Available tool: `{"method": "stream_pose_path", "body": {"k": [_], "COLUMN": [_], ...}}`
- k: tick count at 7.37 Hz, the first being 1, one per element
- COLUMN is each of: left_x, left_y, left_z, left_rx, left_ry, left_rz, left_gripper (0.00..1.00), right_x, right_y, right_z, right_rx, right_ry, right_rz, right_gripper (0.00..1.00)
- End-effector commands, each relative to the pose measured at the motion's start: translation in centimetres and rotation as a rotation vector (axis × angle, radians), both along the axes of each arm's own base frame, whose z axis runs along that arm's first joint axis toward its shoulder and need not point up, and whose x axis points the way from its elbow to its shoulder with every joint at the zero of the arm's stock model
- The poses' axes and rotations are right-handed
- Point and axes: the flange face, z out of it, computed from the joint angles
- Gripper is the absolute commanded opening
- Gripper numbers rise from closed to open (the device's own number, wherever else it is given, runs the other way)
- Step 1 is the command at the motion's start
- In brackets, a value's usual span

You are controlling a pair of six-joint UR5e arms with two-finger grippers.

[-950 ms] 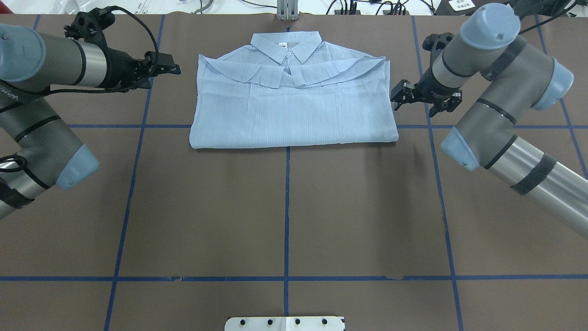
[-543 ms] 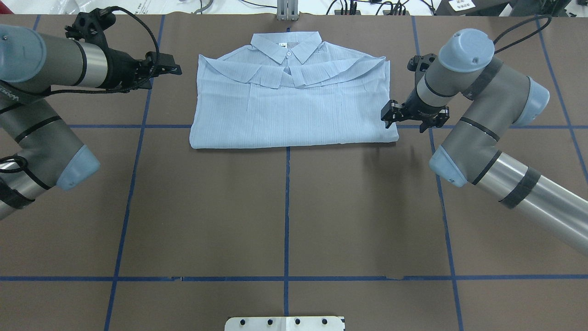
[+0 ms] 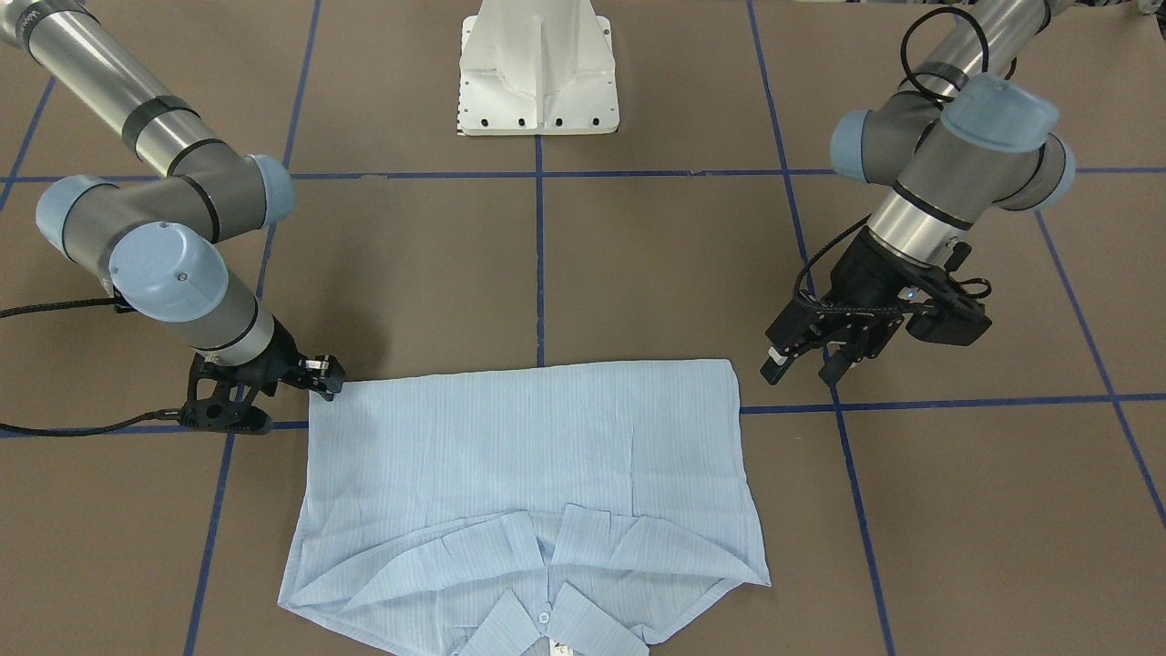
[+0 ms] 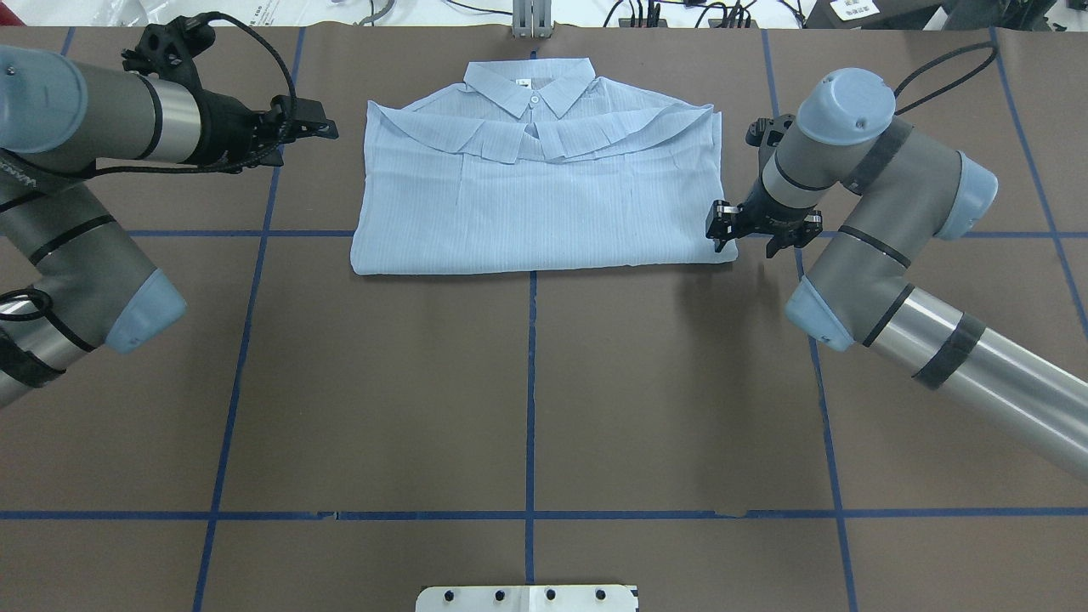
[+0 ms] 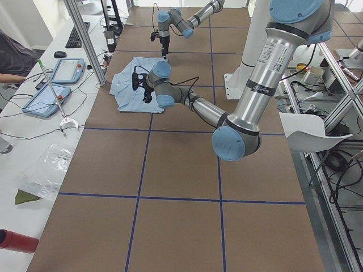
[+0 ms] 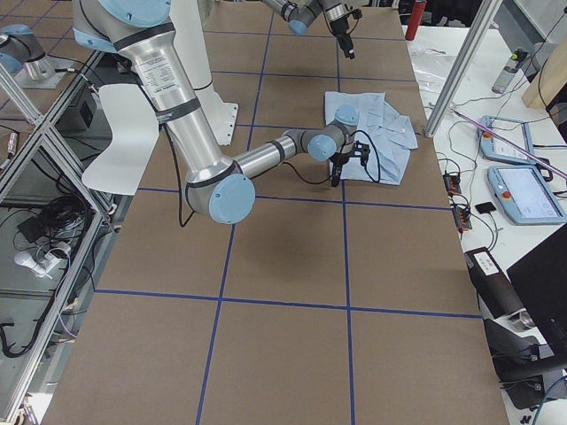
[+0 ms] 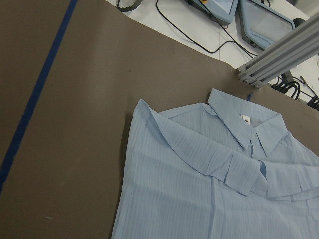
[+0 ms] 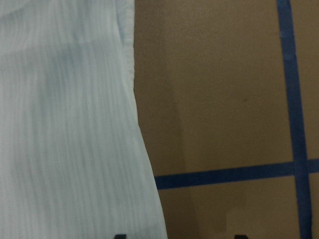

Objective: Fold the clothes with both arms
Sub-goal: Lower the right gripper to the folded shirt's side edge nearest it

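2 black grippers are flanking the garment. The right gripper (image 4: 751, 236) is pointing down at the shirt's (image 4: 544, 204) near right corner with its jaws spread. In the right wrist view, 1 fingertip is lying over cloth and the other over bare table, so the side edge is running between them. Whether a pad is touching the fabric cannot be told. The left gripper (image 3: 803, 369) is likewise standing open and carrying nothing, hanging just beside the shirt's left edge and apart from it. The shirt is lying flat on the far middle of the brown table (image 4: 527, 399), which blue tape (image 4: 531, 382) is dividing into squares. It is already making a wide rectangle, with the collar (image 4: 529, 87) pointing away from the robot and both sleeves crossing just below it. Judged from this layout, the folding is looking well advanced, with a further fold of the rectangle probably remaining. The cloth is appearing thin, light and limp, so it is likely to sag between grip points, and its stacked layers are likely to slide apart. The best hold is probably a pinch at the corners of the side edge, low enough to gather every layer.
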Motion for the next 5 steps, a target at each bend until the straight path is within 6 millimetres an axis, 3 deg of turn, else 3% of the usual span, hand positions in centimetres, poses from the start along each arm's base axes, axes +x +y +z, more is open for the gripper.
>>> {"method": "stream_pose_path", "body": {"k": [1,3,5], "left_x": [0.02,-0.02,-0.08], "left_y": [-0.02,0.02,0.10], "left_z": [-0.07,-0.05,-0.09], "left_rx": [0.001,0.001,0.002], "left_ry": [0.001,0.001,0.002], "left_rz": [-0.001,-0.001,-0.001], "left_gripper": [1.00,1.00,1.00], "right_x": [-0.68,-1.22,-1.48], "right_y": [0.28,0.52,0.74], "right_z": [0.43,0.44,0.43], "right_rx": [-0.006,-0.010,-0.010], "right_ry": [0.005,0.005,0.005], "right_rz": [-0.012,-0.019,-0.025], "right_gripper": [0.76,0.68,0.50]}}
